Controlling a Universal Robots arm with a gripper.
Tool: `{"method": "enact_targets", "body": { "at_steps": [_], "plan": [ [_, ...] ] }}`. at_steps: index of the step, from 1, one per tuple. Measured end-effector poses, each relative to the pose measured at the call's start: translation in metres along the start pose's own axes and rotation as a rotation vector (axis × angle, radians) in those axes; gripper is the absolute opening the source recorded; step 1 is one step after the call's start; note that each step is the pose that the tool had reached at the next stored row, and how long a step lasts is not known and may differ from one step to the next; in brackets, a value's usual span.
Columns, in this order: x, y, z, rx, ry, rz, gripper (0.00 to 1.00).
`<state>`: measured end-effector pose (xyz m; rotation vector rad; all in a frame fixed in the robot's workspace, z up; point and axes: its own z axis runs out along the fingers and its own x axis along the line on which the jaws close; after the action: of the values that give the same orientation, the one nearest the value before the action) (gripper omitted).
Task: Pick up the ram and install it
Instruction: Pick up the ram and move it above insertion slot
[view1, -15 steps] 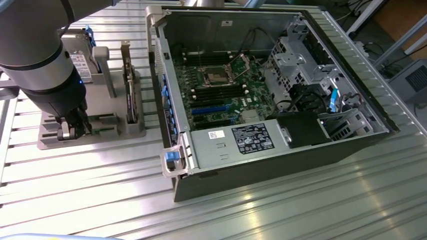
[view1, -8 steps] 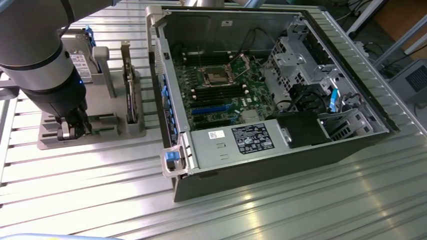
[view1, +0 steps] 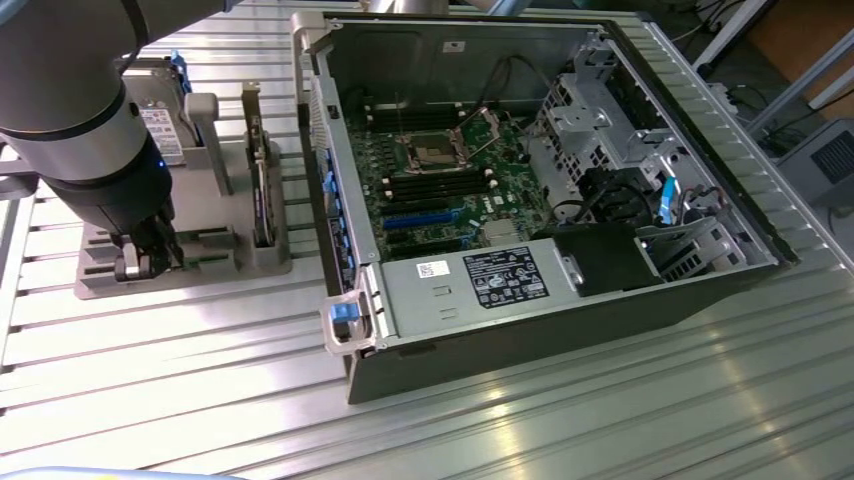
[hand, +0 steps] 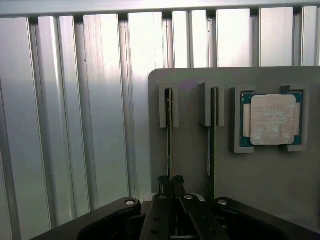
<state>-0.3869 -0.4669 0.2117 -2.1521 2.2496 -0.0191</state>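
tool (hand: 170, 181) sits at the near end of the grey holder (hand: 270, 185), fingertips pressed close, with the ram (hand: 169, 130) pinched between them by its thin edge. we note the ram stands on edge in its slot, running straight out ahead of the tool, its far end seated in a raised bracket of the holder. a second stick (hand: 212, 140), alike, stands in the next slot just beside the tool, parallel to the first. processor (hand: 273, 120), square and silver, lies flat in a recess beyond that second stick, farther from the tool. holder rests on the ribbed metal table (hand: 95, 115). in the exterior view the open computer case (view1: 534, 330) sits apart from the tool, on the exterior view's right of it, motherboard (view1: 441, 170) exposed. arm (view1: 80, 110) stands over the holder.
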Motion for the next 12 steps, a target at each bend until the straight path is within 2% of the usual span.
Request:
{"method": "enact_targets", "body": {
  "at_steps": [5,12],
  "plan": [
    [0.000,-0.0003,-0.0089,0.0000,0.0000,0.000,0.12],
    [0.000,-0.0005,-0.0159,-0.0001,0.0002,0.000,0.12]
  ]
}}
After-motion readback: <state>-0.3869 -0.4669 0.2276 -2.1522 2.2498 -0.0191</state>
